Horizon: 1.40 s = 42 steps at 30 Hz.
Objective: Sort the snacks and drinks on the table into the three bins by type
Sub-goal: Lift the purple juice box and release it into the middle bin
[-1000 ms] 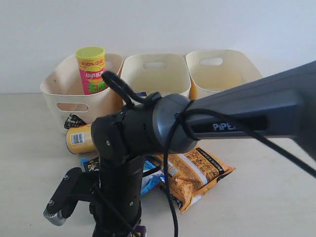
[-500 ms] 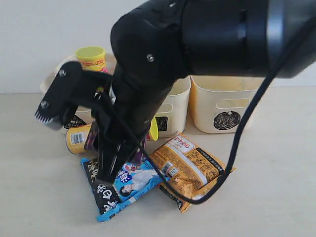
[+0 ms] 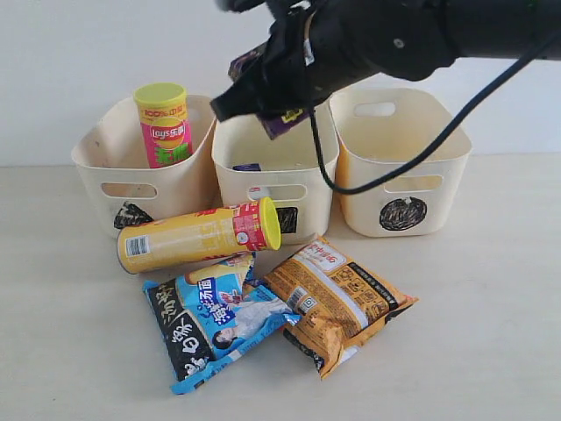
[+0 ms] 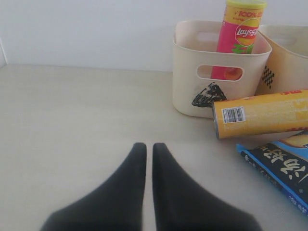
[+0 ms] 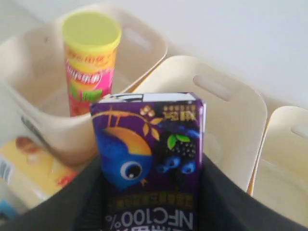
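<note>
Now, in the exterior view your right arm (image 3: 386, 35) hangs above the middle bin (image 3: 263, 175), and the right jaws are clamped on the dark purple carton (image 3: 282, 121), held in the air over that bin. The pink-green tube (image 3: 165, 123) stands upright in the left bin (image 3: 105, 171), just beside the middle bin. The yellow tube (image 3: 197, 237) lies on its side on the tabletop (image 3: 491, 289), right in front of the middle bin. Further out from the middle bin, the blue-black-white bag (image 3: 215, 320) and the orange-brown bag (image 3: 337, 303) lie flat, touching each other.

In the left wrist view your left jaws are together and hold nothing. They sit over bare tabletop, well apart from the middle bin, whose edge shows beyond the left bin.

In the right wrist view the carton fills the foreground, pinched on both sides by the right jaws, with the middle bin directly behind it.
</note>
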### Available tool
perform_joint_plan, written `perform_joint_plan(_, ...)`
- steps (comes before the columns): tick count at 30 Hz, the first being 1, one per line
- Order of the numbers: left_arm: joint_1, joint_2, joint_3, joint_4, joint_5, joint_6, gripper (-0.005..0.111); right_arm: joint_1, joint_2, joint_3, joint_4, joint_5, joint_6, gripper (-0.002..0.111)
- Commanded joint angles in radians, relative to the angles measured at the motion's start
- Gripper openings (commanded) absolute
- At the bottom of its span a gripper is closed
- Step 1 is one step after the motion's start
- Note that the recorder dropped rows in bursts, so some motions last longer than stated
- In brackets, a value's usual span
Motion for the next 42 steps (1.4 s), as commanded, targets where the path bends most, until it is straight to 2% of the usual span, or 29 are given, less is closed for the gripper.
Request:
perform_joint_plan(1,0.002,-0.002,0.004,0.001,-0.004,-0.004,0.004,-0.081,0.019,-0.005,-0.007,-0.178,0.199,0.000)
perform_joint_plan(6,0.002,-0.002,0.004,0.001,-0.004,-0.004,0.004,-0.129,0.130,-0.094,0.018,-0.153,0.226,0.000)
perform_joint_plan(13,0.002,-0.002,0.004,0.001,-0.009,-0.004,0.004,-0.129,0.334,-0.300,0.023,-0.035,0.202,0.000)
perform_joint_plan(17,0.002,-0.002,0.004,0.001,-0.009,-0.004,0.004,-0.129,0.417,-0.357,0.027,0.004,0.202,0.000)
perform_joint_plan(20,0.002,-0.002,0.004,0.001,-0.009,-0.004,0.004,-0.129,0.446,-0.364,0.041,0.010,0.202,0.012)
perform_joint_plan(21,0.002,-0.002,0.004,0.001,-0.009,-0.004,0.004,-0.129,0.455,-0.364,0.042,0.010,0.202,0.020)
perform_joint_plan(23,0.002,-0.002,0.004,0.001,-0.009,-0.004,0.004,-0.129,0.465,-0.364,0.049,0.020,0.202,0.045)
perform_joint_plan(24,0.002,-0.002,0.004,0.001,-0.009,-0.004,0.004,-0.129,0.466,-0.364,0.049,0.023,0.201,0.052)
perform_joint_plan(27,0.002,-0.002,0.004,0.001,-0.009,-0.004,0.004,-0.129,0.466,-0.364,0.047,0.023,0.200,0.061)
perform_joint_plan(32,0.002,-0.002,0.004,0.001,-0.009,-0.004,0.004,-0.129,0.446,-0.364,0.041,0.031,0.200,0.061)
perform_joint_plan(37,0.002,-0.002,0.004,0.001,-0.009,-0.004,0.004,-0.129,0.401,-0.364,0.041,0.133,0.184,0.060)
perform_joint_plan(39,0.002,-0.002,0.004,0.001,-0.009,-0.004,0.004,-0.129,0.385,-0.364,0.041,0.170,0.143,0.054)
perform_joint_plan(42,0.002,-0.002,0.004,0.001,-0.009,-0.004,0.004,-0.129,0.350,-0.364,0.041,0.250,0.081,0.033)
